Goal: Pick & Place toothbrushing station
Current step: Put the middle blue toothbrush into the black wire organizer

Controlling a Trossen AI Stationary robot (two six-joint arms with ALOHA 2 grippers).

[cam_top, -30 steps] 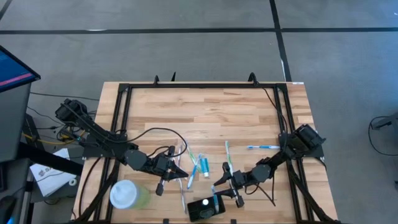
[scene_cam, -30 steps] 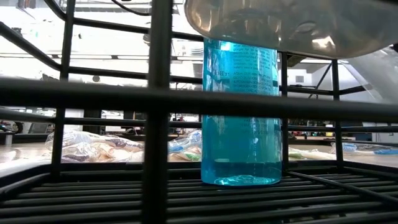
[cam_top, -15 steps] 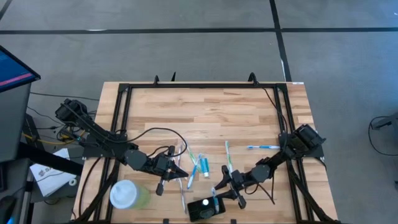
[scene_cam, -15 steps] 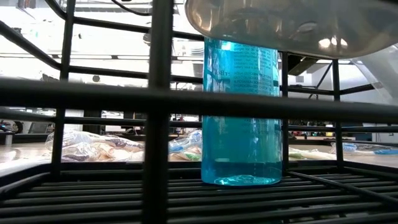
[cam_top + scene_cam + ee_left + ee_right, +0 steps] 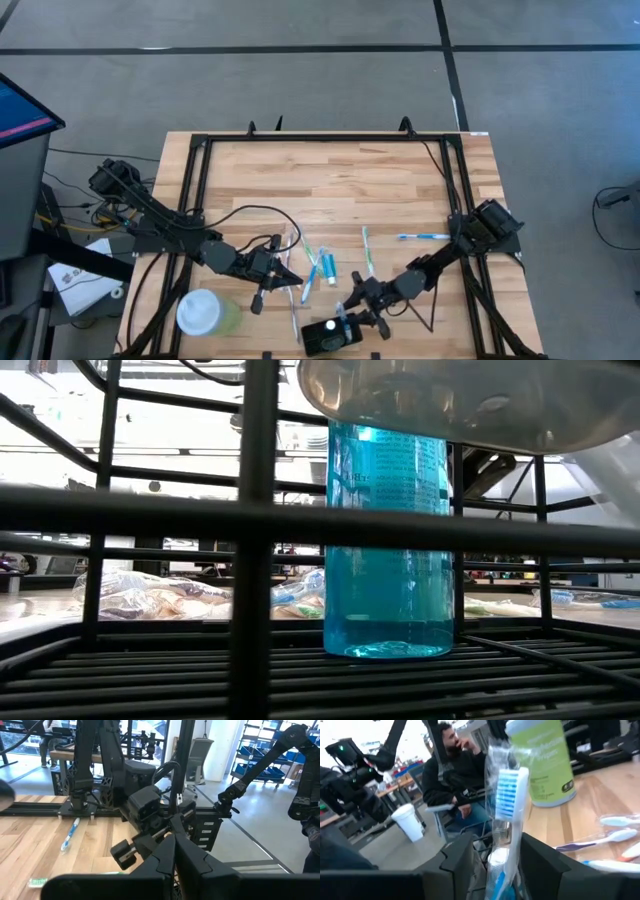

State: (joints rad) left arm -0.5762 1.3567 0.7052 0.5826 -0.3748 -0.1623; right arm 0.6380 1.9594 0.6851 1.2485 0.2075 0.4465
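Note:
The black holder [image 5: 331,336] sits by the table's near edge. Just above it my right gripper [image 5: 348,310] [image 5: 497,865] holds a toothbrush with blue bristles [image 5: 512,790]. More toothbrushes [image 5: 308,262] [image 5: 366,252] [image 5: 422,237] and a teal tube [image 5: 330,267] lie flat on the wood. My left gripper [image 5: 290,282] [image 5: 175,855] stands shut and level to the left of them, with nothing between its fingers. The holder shows in part between the fingers in the right wrist view. My right gripper pinches the toothbrush's handle [image 5: 504,851] between its two fingers, which lie across it and come level from the table's right. The brush stands roughly upright with its bristle head above the fingers. Its lower end is hidden by the gripper.
A pale green cup with a white lid [image 5: 205,312] [image 5: 547,760] stands at the near left. A black frame [image 5: 325,138] rims the table. A person sits beyond the table in the right wrist view. A rack and a blue bottle [image 5: 390,550] block the low view.
My right gripper has rolled about its own pointing line while still holding the toothbrush, which has turned with it above the holder. My left arm has kept still.

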